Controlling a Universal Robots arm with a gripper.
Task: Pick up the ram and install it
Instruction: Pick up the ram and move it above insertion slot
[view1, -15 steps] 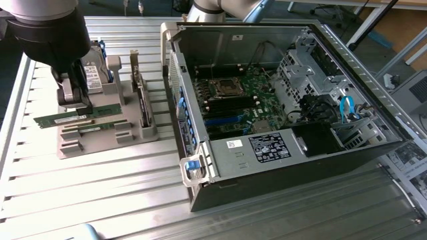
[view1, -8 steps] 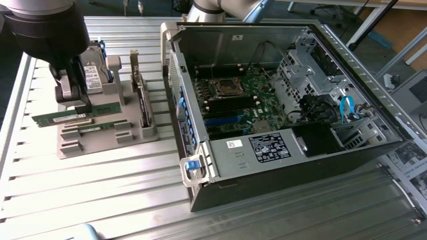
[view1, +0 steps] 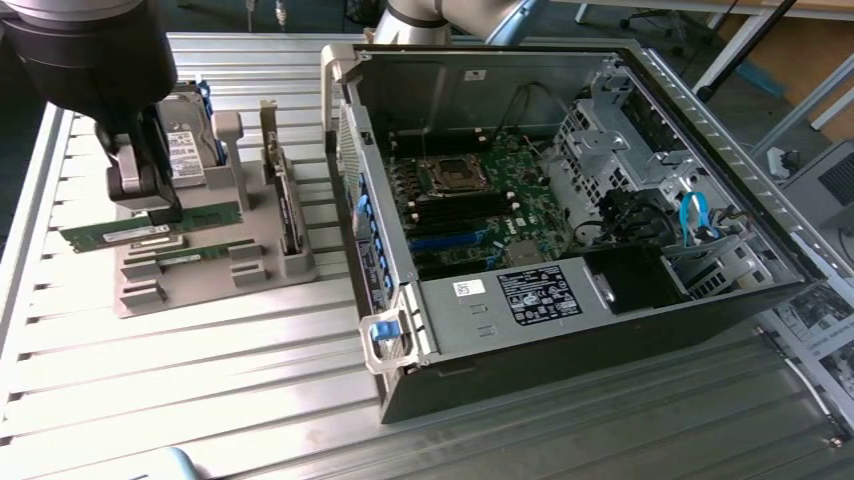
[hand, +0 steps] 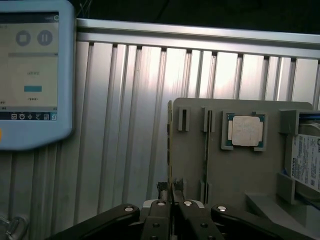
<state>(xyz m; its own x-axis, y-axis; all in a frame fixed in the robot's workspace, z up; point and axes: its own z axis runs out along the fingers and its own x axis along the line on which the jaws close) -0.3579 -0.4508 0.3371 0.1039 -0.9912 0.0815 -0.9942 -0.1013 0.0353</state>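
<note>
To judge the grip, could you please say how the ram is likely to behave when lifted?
The ram is a thin flat board: probably light and stiff. Pinched in the gripper at one spot, it might pivot.

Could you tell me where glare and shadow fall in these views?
Exterior view: glare whitens the table beside the grey holder; the computer case interior is dim. Wrist view: light streaks the table; the gripper, shut on the ram, is dark.

Two ram (view1: 134, 232) sticks, one CPU chip (hand: 246, 131), one hard drive (hand: 306, 162), one grey holder (hand: 235, 175), one computer case (view1: 561, 372), one touchscreen pendant (hand: 30, 75)
</note>
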